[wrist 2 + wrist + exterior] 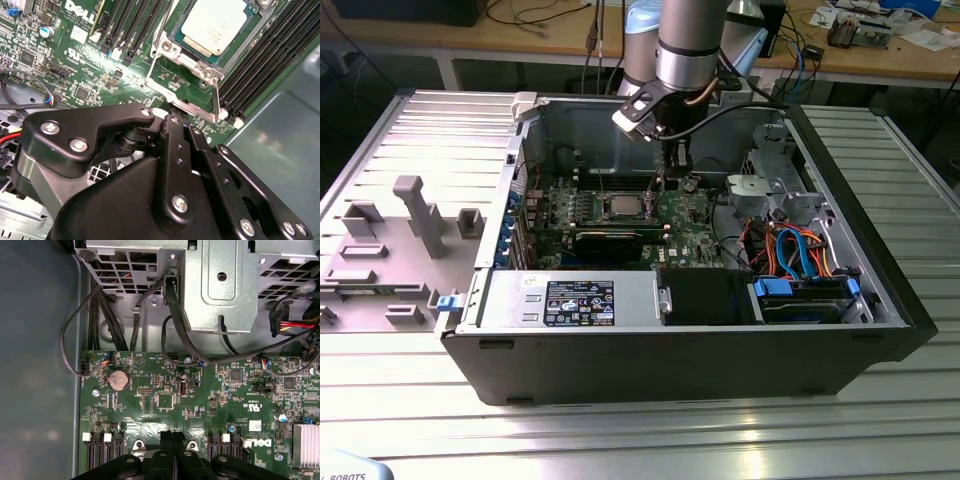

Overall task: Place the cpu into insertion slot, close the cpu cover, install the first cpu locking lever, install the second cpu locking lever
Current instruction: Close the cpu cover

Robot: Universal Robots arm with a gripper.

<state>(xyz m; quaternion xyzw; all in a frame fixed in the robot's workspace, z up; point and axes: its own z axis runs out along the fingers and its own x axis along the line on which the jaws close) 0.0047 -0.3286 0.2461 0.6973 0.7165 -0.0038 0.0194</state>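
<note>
The cpu (215,25) lies flat in the slot (209,74) on the green board (100,75). The cover (196,54) stands open beside it, and the pincer (173,436) hangs just beside the slot with its fingers squeezed close together. To set a lever well, it should push slow and straight, so the thin silver lever (217,97) goes under its hook and does not spring back. The pincer's black body hides its tips, so it is hard to tell if they touch or pinch the lever.

Cpu (220,25) in insertion slot (167,47), tool (180,122) just beside
</note>
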